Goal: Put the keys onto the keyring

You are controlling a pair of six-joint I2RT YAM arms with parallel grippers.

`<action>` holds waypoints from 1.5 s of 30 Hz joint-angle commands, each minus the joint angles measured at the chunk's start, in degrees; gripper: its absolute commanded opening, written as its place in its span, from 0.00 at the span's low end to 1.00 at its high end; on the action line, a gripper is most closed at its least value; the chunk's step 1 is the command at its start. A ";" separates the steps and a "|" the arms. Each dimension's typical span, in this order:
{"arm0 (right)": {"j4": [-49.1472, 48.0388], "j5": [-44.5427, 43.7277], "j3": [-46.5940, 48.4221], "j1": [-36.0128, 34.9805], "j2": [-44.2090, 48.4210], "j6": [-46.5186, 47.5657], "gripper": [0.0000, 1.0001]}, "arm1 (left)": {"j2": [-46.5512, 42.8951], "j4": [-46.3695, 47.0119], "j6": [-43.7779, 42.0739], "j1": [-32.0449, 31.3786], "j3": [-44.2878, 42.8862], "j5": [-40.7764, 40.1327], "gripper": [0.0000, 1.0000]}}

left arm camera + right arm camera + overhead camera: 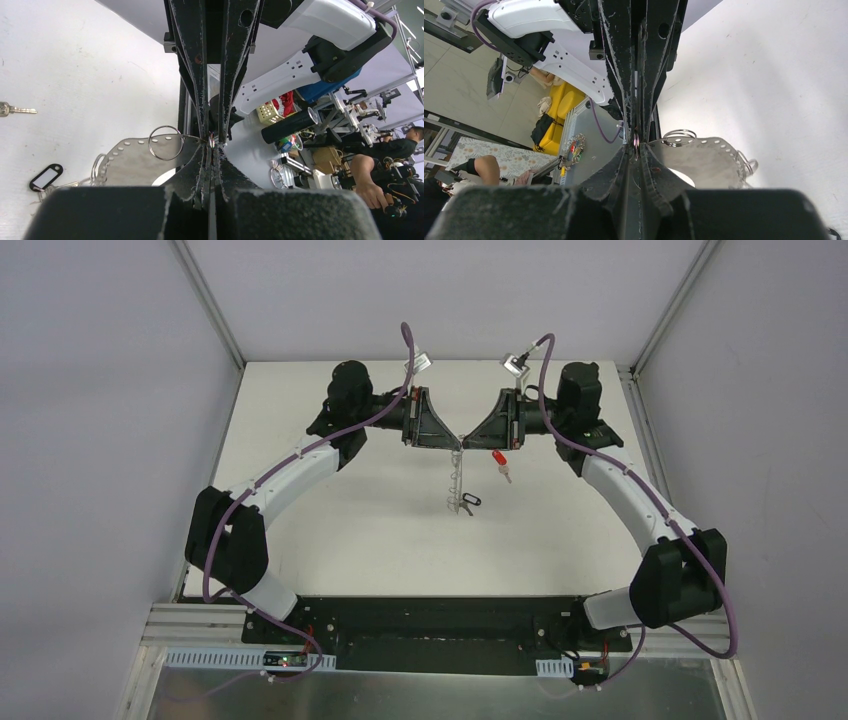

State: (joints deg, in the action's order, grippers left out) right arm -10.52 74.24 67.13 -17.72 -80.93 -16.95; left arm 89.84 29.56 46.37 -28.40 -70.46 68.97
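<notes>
The keyring (459, 480) is held on edge above the middle of the white tabletop (330, 520), so that from above it is seen only as a thin line running from the two meeting grippers toward the arm bases. In the left wrist view its grey band (130, 157) is shown broadside, with a row of small holes along one edge and silver wire loops (166, 142) hung from them. One end of the band is reached by both sets of fingertips.

The key with the dark oblong tag (470, 502) is found at the keyring's other end, just beside the last loop. Whether it is threaded on cannot be told. The red-headed key (499, 458) lies flat on the tabletop to the right of the band, apart from it and near the right gripper.

The left gripper (452, 443) is clenched on a wire loop at the band's end. The right gripper (466, 443) is set tip to tip against it. Its jaws are drawn narrow about the same end, with a thin gap visible between them, and whether anything is pinched there cannot be told.
</notes>
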 commanded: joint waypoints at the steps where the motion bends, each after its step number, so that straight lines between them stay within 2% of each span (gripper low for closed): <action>1: -4.03 1.45 -0.60 -0.32 0.10 -1.06 0.14 | -0.63 1.43 -1.93 0.10 -0.56 0.73 0.00; 6: -4.91 1.44 -1.47 -0.49 0.24 -1.57 0.09 | -0.55 1.38 -1.98 0.10 -0.65 0.56 0.00; 9: -5.03 1.44 -1.06 -0.50 0.24 -1.76 0.02 | -0.63 0.86 -2.63 0.10 -0.43 0.59 0.00; 12: -4.14 1.44 0.46 -0.42 0.29 -1.70 0.00 | -1.08 -4.01 -6.97 0.10 -0.38 0.73 0.00; 14: 0.68 1.14 2.86 -0.35 0.04 1.28 0.00 | -1.80 -10.55 -13.14 0.10 -0.86 0.39 0.00; 16: 14.72 -0.79 7.57 -0.51 -0.52 11.60 0.00 | -2.70 -21.31 -22.28 0.10 -2.55 -0.59 0.02; 19: 30.80 -4.84 13.60 -1.52 -1.78 25.96 0.00 | -3.47 -40.61 -40.97 0.10 -7.21 -3.24 0.17; 22: 35.58 -7.19 14.78 -2.72 -2.02 30.51 0.00 | -3.45 -52.98 -52.81 0.10 -11.66 -5.92 0.28; 26: 40.45 -10.61 15.32 -4.96 -2.51 36.23 0.00 | -3.28 -59.88 -60.65 0.03 -14.97 -7.80 0.36; 34: 40.34 -11.29 13.11 -6.34 -1.75 38.27 0.00 | -3.64 -62.43 -63.77 -0.28 -17.43 -6.99 0.37; 45: 38.26 -9.58 11.07 -6.66 -0.61 37.38 0.00 | -2.19 -58.88 -60.47 -1.62 -18.23 -5.33 0.37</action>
State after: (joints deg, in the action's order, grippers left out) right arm 29.50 62.35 78.61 -24.01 -83.96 19.57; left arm 88.49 -31.09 -14.35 -28.95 -85.80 61.17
